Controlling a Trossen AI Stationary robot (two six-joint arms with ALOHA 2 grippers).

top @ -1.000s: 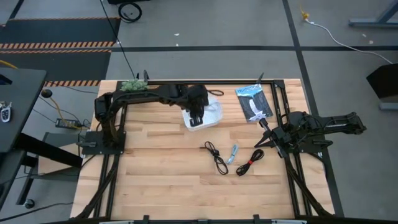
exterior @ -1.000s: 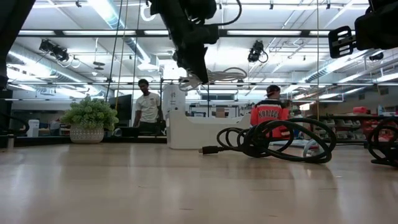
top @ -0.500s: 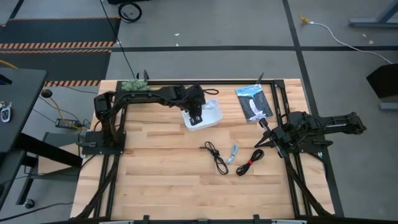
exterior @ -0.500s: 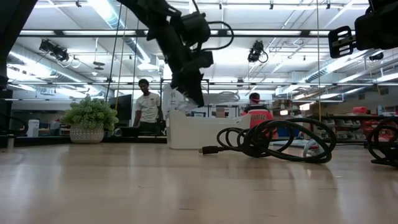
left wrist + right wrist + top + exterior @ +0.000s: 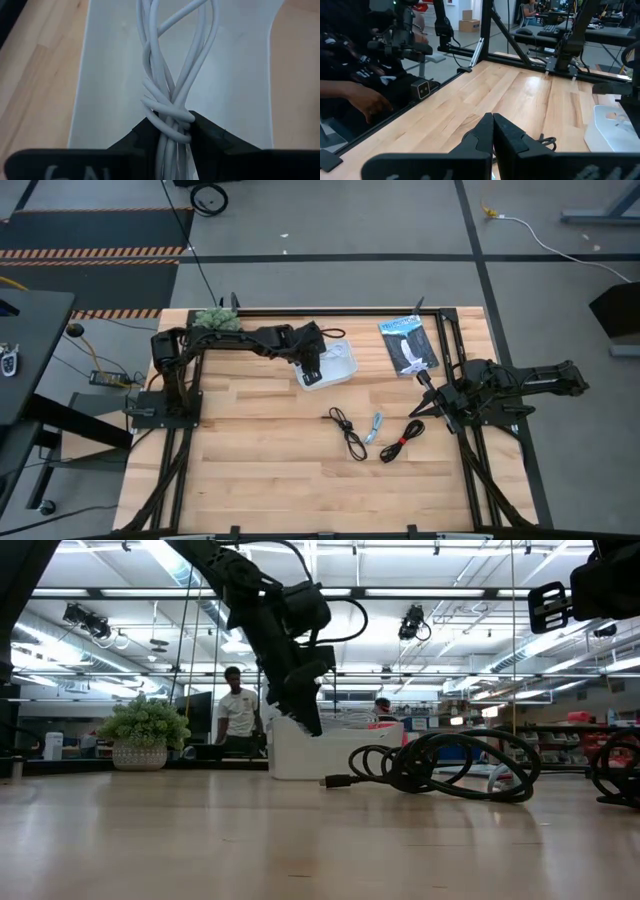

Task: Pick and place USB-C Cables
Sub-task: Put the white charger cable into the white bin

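My left gripper [image 5: 313, 370] is shut on the white coiled cable [image 5: 170, 60] and is low in the white tray [image 5: 338, 364] at the table's far middle. It also shows in the low view [image 5: 306, 722] at the tray's rim [image 5: 335, 750]. On the table nearer the front lie a black cable [image 5: 347, 430], a short light blue-grey cable [image 5: 374, 425] and a black cable with a red tie [image 5: 402, 440]. My right gripper [image 5: 425, 397] is shut and empty at the right, above the table. My left gripper pinches the white cable's wrapped middle [image 5: 167, 117] between its two fingers [image 5: 142, 135], all the strands of the bundle together. The fingers slant down from the table's left and lie across the bundle. The cable's long loops [image 5: 172, 30] stretch ahead of the fingers over the tray's floor.
A flat dark packet with white print [image 5: 408, 345] lies at the far right. A potted plant [image 5: 215, 317] stands at the far left corner. A dark frame [image 5: 450, 360] runs round the table. People show in the room beyond [image 5: 238, 710].
My left gripper has gone down, and a little toward the table's left edge, into the white tray with the white cable still in its shut fingers. The cable's loops have dropped from well above the tray to its rim and inside it.
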